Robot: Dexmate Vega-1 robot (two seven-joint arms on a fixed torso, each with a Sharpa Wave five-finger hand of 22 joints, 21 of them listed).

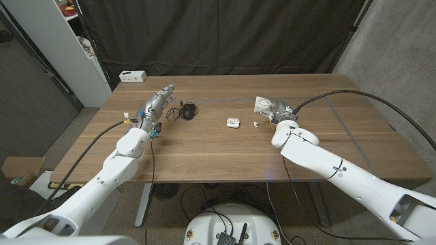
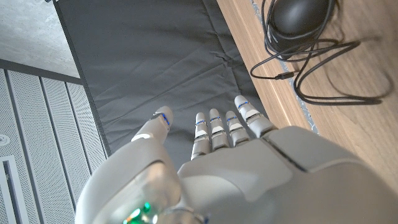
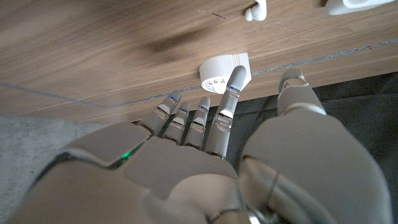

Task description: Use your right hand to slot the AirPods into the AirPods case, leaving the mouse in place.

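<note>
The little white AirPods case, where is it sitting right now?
In the head view the AirPods case sits open near the table's middle, between the mouse on the left and a loose earbud beside the right hand.

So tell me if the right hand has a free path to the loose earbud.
Probably yes. The right hand is open beside the earbud, with bare table between them. The open case lies just beyond, apart from it.

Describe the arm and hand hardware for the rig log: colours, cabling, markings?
Both arms have glossy white rounded shells with black cables running alongside. The left hand and right hand are silver-grey, with segmented fingers bearing thin blue bands. A green light glows on each hand's back.
</note>
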